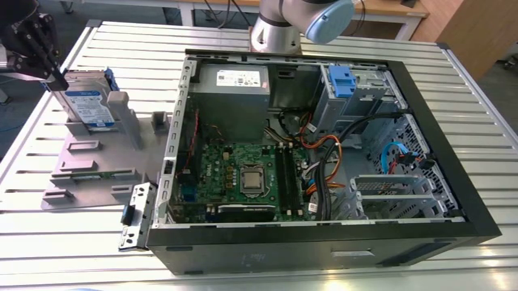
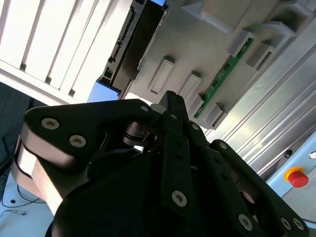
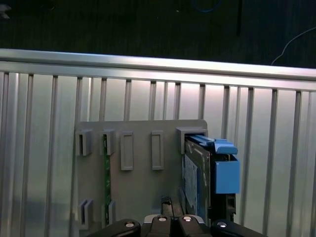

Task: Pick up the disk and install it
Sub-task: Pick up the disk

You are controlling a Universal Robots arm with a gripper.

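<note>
The disk stands on edge in a grey holder on the slatted table, at the exterior view's left. It is silver with a white-and-blue label and sits in a blue carrier frame. My black gripper hangs right at the disk's upper corner, on the side away from the computer. In the first wrist view the disk is seen edge-on just beyond the gripper, its blue frame to one side. The second wrist view looks past the gripper to the disk's dark edge.
An open computer case fills the middle and the exterior view's right, with a blue-fronted drive bay at its far corner. A green memory stick lies in the holder. A metal bracket lies beside the case. A red stop button is nearby.
</note>
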